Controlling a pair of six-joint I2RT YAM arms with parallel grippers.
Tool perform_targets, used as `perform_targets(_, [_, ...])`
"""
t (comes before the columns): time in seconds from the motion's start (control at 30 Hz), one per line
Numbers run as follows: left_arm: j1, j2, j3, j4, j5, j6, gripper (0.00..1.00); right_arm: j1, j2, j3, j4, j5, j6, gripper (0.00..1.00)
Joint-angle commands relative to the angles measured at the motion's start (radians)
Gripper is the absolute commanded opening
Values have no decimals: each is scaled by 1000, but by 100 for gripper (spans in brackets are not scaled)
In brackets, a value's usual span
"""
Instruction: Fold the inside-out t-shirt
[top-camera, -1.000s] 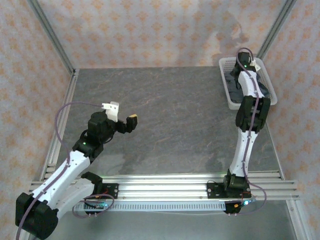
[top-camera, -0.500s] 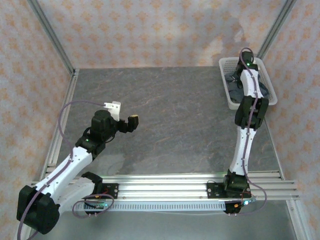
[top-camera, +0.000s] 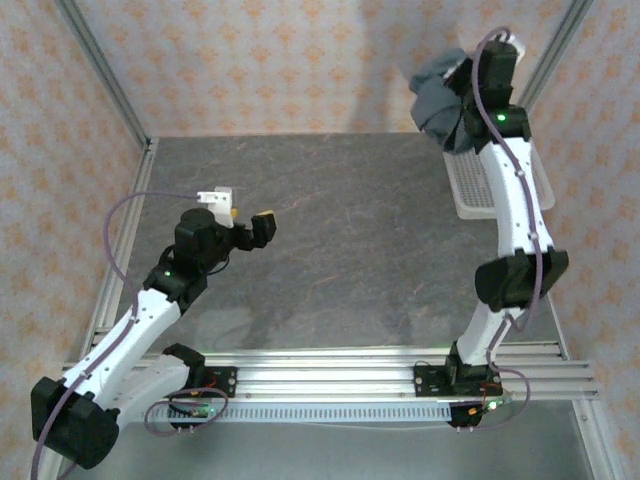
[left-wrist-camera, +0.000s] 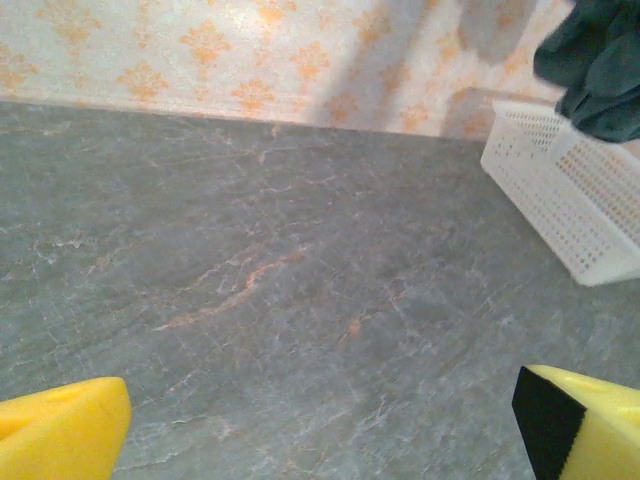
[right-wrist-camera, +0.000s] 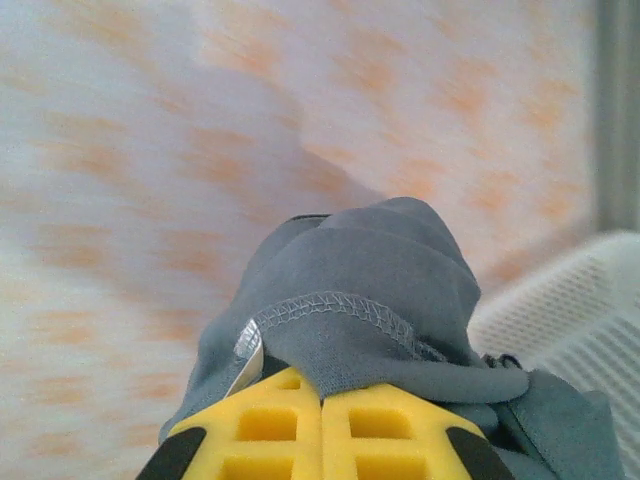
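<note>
The grey worktop (top-camera: 340, 220) lies bare across its middle and left, so a claw can pass freely there from the near rail (top-camera: 330, 365) to the back wall (top-camera: 300, 60). The white mesh basket (top-camera: 487, 190) sits in the far right corner and blocks low travel there. Above its far end the t-shirt (top-camera: 438, 100) hangs bunched from the pinched-together right claw (right-wrist-camera: 322, 420). Whether its lowest fold clears the rim cannot be told. The right arm (top-camera: 515, 220) rises along the basket's length. The left claw (top-camera: 248, 222), jaws wide apart, hovers over the worktop's left part, well apart from the basket. Slanted corner posts (top-camera: 100, 70) bound the far corners.
</note>
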Motion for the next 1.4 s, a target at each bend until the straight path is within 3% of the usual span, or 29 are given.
perform_targets(0.0, [-8, -18, 74, -70, -34, -89, 100, 77, -57, 104, -75, -272, -23, 0])
perform_targets(0.07, [-7, -15, 117, -124, -55, -121, 100, 140, -69, 93, -118, -422, 6, 0])
perform_targets(0.17, [-8, 4, 198, -242, -115, -143, 96, 236, -70, -12, -178, -499, 70, 0])
perform_targets(0.27, [-7, 31, 252, -337, -164, -130, 94, 305, -44, -186, -169, -610, 88, 6])
perform_targets(0.3, [-8, 37, 255, -346, -157, -114, 94, 333, -25, -226, -185, -618, 66, 12])
perform_targets(0.33, [-7, 40, 254, -352, -150, -99, 94, 355, 2, -234, -226, -635, 13, 26])
perform_targets(0.37, [-7, 42, 249, -351, -136, -85, 94, 368, 20, -225, -273, -624, -29, 41])
perform_targets(0.4, [-7, 43, 241, -347, -117, -67, 94, 373, 29, -219, -313, -588, -69, 62])
perform_targets(0.43, [-7, 47, 235, -341, -92, -53, 94, 370, 18, -231, -329, -519, -93, 71])
perform_targets(0.5, [-7, 69, 226, -342, -24, -36, 91, 357, -46, -329, -296, -340, -126, 76])
perform_targets(0.63, [-9, 157, 201, -435, 61, -105, 87, 340, -218, -716, -124, -160, -128, 76])
perform_targets(0.8, [-11, 243, 123, -524, 18, -187, 85, 359, -297, -1091, 6, -221, -64, 75])
perform_targets(0.93, [-11, 354, 137, -510, 41, -216, 82, 413, -247, -1148, 24, -363, 34, 70])
perform_targets(1.03, [-10, 465, 164, -456, 55, -281, 81, 460, -221, -1174, 95, -387, 135, 66])
perform_targets(1.17, [-11, 549, 162, -293, 63, -379, 69, 471, -169, -1151, 151, -382, 203, 61])
perform_targets(1.3, [-10, 638, 197, -285, 43, -411, 57, 484, -92, -1088, 154, -396, 221, 60])
perform_targets(1.37, [-10, 656, 199, -279, 40, -413, 45, 484, -63, -1066, 132, -363, 231, 53])
